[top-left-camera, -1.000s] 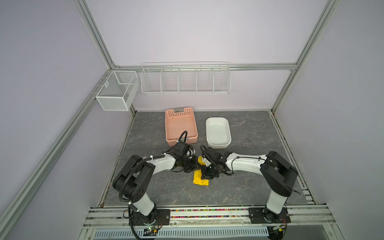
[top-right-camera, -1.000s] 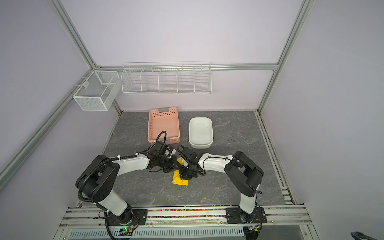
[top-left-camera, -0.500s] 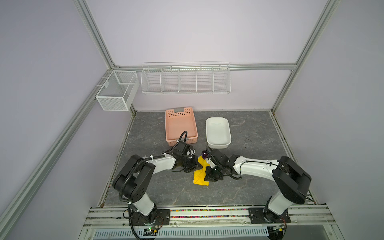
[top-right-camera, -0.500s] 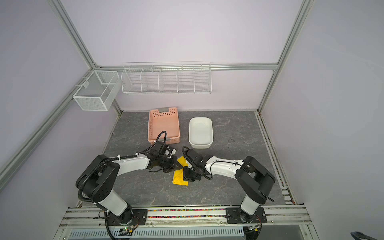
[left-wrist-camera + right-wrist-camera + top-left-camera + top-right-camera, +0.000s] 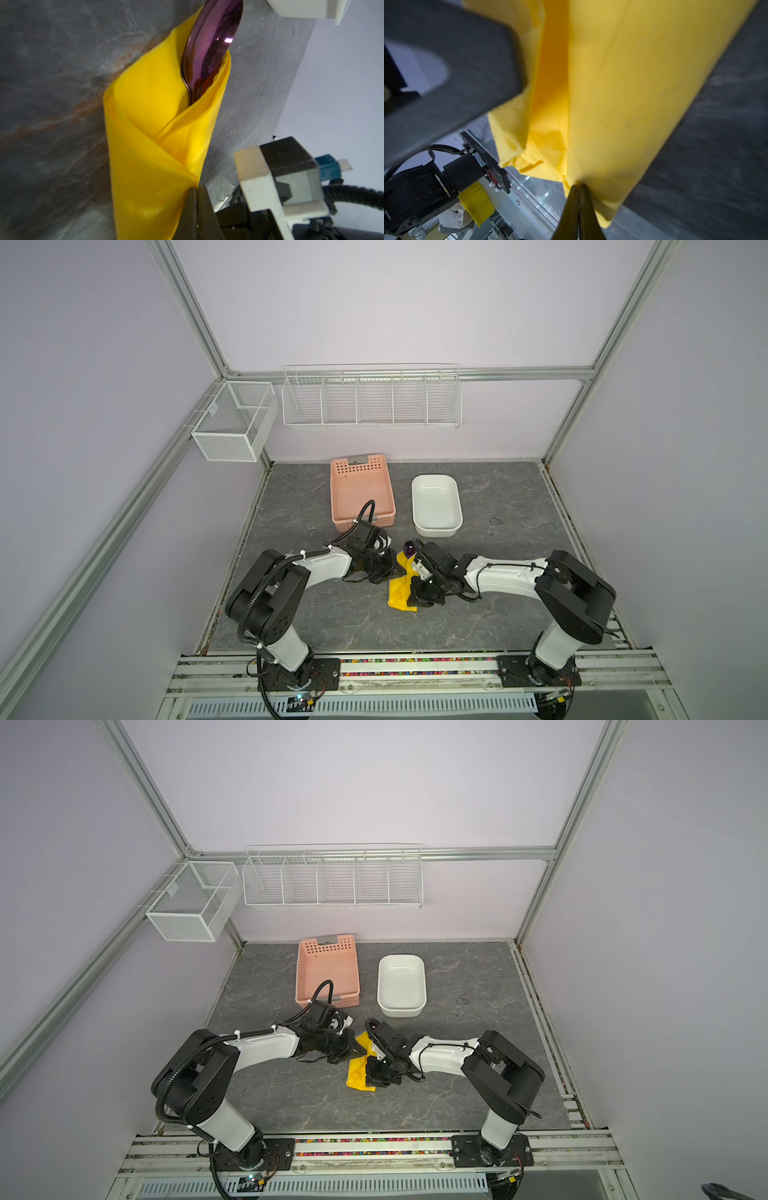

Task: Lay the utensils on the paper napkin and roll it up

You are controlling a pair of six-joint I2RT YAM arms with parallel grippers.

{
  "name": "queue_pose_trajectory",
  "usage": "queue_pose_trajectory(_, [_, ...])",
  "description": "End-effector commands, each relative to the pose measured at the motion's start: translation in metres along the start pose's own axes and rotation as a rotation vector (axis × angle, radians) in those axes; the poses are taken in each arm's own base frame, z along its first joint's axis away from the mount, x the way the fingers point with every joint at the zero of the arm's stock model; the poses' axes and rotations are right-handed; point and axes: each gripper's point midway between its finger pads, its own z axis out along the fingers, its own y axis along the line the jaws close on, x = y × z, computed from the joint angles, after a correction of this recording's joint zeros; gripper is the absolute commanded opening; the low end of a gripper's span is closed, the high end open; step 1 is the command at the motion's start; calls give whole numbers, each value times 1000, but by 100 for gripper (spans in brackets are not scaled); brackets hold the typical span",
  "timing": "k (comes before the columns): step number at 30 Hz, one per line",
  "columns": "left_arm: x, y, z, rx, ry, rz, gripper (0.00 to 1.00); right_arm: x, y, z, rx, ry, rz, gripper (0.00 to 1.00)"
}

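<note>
Paper napkin (image 5: 398, 593) rolled, edges overlapping; open tabletop (image 5: 353, 626) toward front.

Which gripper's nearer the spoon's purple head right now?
Left. The left gripper has its jaws shut on the napkin roll partway along, close to the spoon head. The right gripper pinches the roll's near end, away from the spoon.

The right hand (image 5: 414, 602) has slid back along the rolled paper napkin (image 5: 399, 587) to its near end, where it pinches the yellow edge. The right arm (image 5: 505, 572) has swung outward. Beyond the hand, at the roll's far end, the spoon (image 5: 409, 548) shows its purple head, hidden under the wrist a second ago, and more yellow lies bare
</note>
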Motion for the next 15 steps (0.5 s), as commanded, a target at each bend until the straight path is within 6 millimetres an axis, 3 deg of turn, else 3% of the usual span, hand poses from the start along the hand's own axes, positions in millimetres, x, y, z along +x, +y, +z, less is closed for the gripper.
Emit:
queue_pose_trajectory(1, [-8, -22, 0, 55, -10, 16, 0, 1, -4, 4, -1, 10, 30, 7])
queue_pose_trajectory(15, [-7, -30, 35, 84, 49, 5, 0, 1, -3, -2, -28, -19, 31, 7])
